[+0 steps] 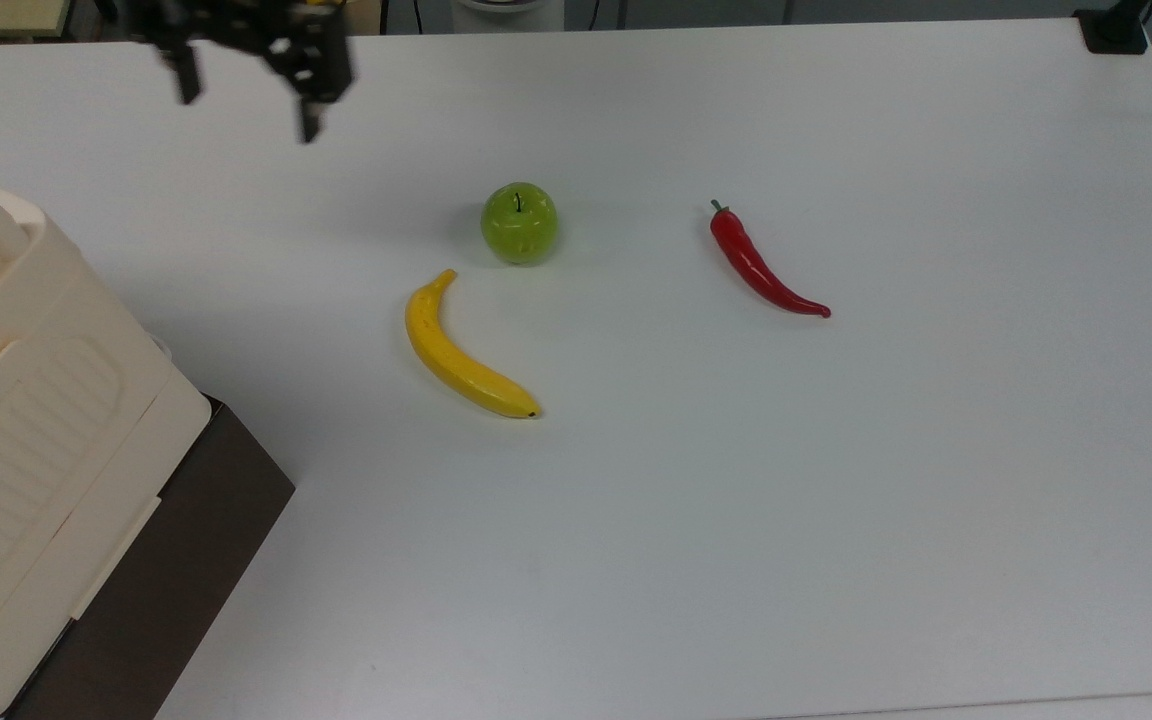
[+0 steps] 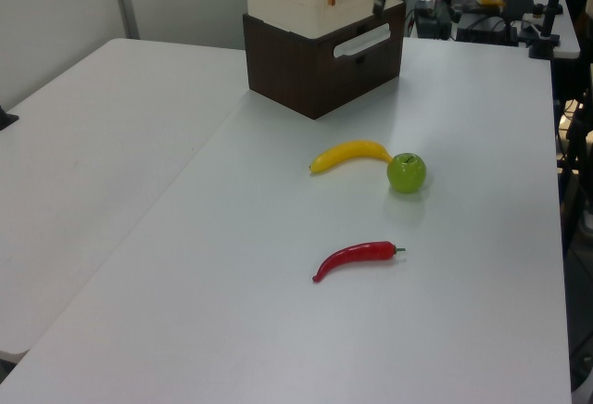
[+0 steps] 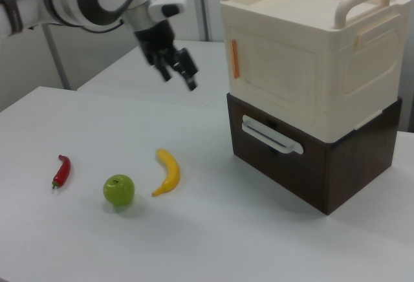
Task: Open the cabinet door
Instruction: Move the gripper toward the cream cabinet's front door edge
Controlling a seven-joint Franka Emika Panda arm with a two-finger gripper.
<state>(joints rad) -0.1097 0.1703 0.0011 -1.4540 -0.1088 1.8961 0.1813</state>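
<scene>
Cream plastic, the cabinet door [image 3: 275, 78] looks stiff and light; my gripper [image 3: 179, 70], fingers spread, should hook its orange-tabbed edge.

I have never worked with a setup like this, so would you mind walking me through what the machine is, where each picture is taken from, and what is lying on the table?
The machine is a single robot arm, white and grey, ending in a black two-finger claw. The claw is open, holds nothing and hangs in the air above the white table.

Three fixed cameras look at the same scene. The top view looks down on the table; the left view and the right view look across it from different sides.

On the table lie a yellow banana, a green apple and a red chilli pepper, apart from one another. At one end stands the cabinet, a cream box with two handles on top, sitting on a dark brown base. Its cabinet door, on the side facing the claw in the right view, looks shut.
</scene>
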